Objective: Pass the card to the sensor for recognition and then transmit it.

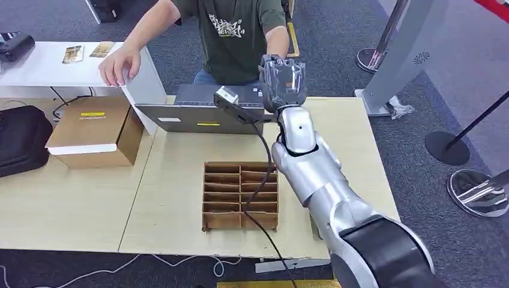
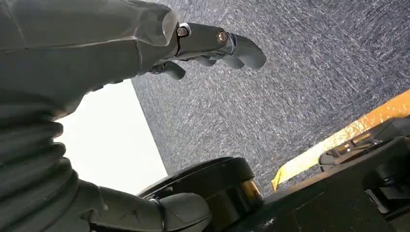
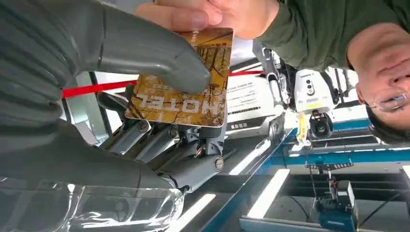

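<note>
Robot's right hand and a person's hand share a grip on a hotel card above the far table edge.

The right hand (image 3: pixel 145 96) pinches the amber, rectangular plastic card printed "HOTEL" (image 3: pixel 186 82) between its thick grey thumb and darker fingers (image 3: pixel 159 140), while a person's hand (image 3: pixel 212 14) grips the card's opposite edge. In the head view the right hand (image 1: pixel 283 81) is raised toward the person in a dark green shirt (image 1: pixel 234 36), above an open grey laptop. Nearer sits a brown cardboard divider tray (image 1: pixel 240 195) on the pale wooden table (image 1: pixel 174 168), with a cardboard box (image 1: pixel 96 132) and black bag (image 1: pixel 21 141) to the left. The left hand (image 2: pixel 212 46) hangs empty, fingers loosely extended, over blue-grey carpet (image 2: pixel 290 87). Stanchion bases (image 1: pixel 480 192) stand on the right.
</note>
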